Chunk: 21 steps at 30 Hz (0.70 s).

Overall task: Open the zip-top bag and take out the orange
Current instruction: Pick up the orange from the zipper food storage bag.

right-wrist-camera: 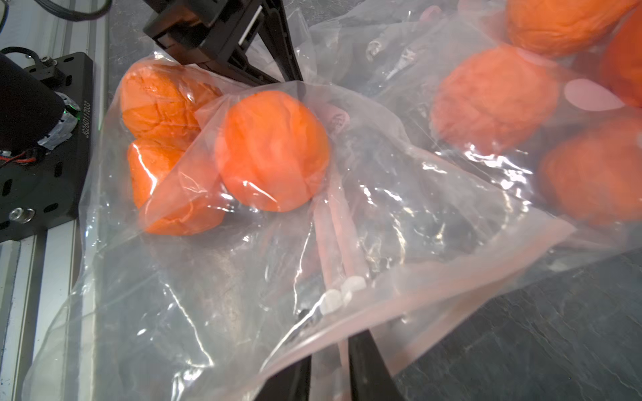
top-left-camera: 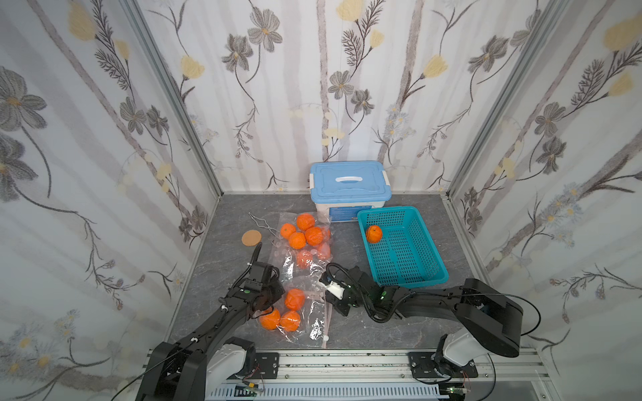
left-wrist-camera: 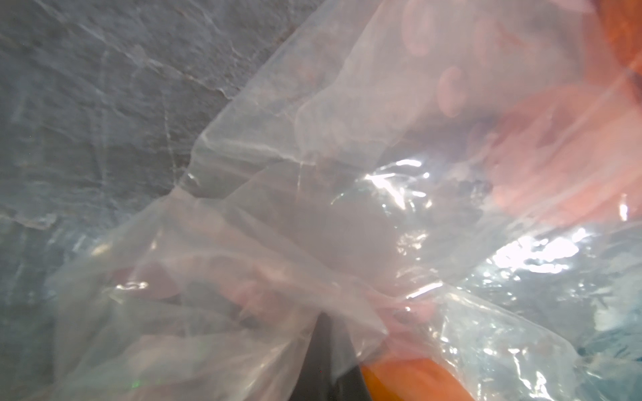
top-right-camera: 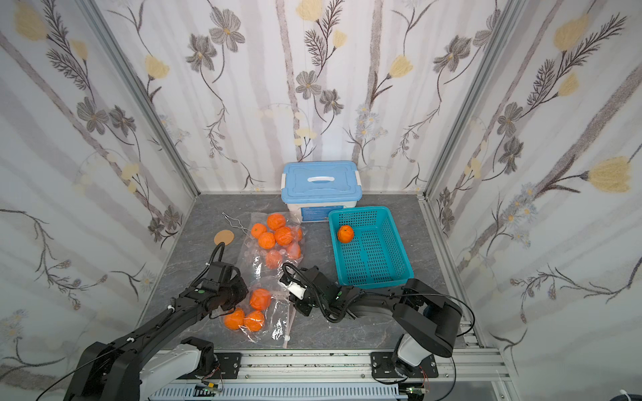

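Lying just beyond zip-top bag (top-left-camera: 314, 326): second orange bag (top-left-camera: 290, 267) | basket (top-left-camera: 417, 282) right

On the table (top-left-camera: 347, 330), a near bag (top-left-camera: 314, 328) with three oranges (top-left-camera: 294, 299) in it lies front centre, between the left pincer (top-left-camera: 269, 301) and the right pincer (top-left-camera: 335, 297). Behind it lies a far bag (top-left-camera: 286, 265) holding more, with a disc (top-left-camera: 250, 238) and a wire tool (top-left-camera: 260, 222) to its left and a basket (top-left-camera: 403, 257) to its right with one orange (top-left-camera: 374, 233) in it. A box (top-left-camera: 349, 180) stands behind the basket.
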Each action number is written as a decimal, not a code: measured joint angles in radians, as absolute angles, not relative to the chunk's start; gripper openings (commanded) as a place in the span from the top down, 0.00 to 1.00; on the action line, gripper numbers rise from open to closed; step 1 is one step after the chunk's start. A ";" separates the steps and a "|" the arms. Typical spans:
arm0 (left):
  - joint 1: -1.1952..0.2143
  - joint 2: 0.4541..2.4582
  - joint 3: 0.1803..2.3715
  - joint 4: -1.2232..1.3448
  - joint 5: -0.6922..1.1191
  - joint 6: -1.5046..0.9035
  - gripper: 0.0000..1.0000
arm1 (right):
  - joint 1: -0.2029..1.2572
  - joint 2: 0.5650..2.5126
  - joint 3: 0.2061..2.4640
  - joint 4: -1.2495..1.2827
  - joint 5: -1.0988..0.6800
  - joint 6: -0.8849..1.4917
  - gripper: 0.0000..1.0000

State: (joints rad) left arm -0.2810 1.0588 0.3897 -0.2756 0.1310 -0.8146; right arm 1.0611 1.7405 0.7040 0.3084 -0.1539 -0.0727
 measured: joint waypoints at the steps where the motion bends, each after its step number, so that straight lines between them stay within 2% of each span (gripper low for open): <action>1: -0.281 1.063 0.386 -0.271 0.131 -0.815 1.00 | 1.064 1.752 0.714 0.312 -0.160 -0.073 0.78; 6: -0.281 1.080 0.362 -0.230 0.132 -0.815 1.00 | 1.071 1.820 0.781 0.351 -0.205 -0.072 0.65; 15: -0.280 1.118 0.346 -0.147 0.191 -0.829 1.00 | 1.086 1.970 0.914 0.411 -0.288 -0.071 0.30; 21: -0.280 1.135 0.346 -0.121 0.213 -0.834 1.00 | 1.093 2.037 0.961 0.459 -0.313 -0.043 0.20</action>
State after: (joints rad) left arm -0.2798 1.1355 0.3458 -0.1207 0.2131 -0.8345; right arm 1.0935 2.0373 0.9607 0.4591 -0.3134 -0.0433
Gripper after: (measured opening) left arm 0.068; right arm 0.785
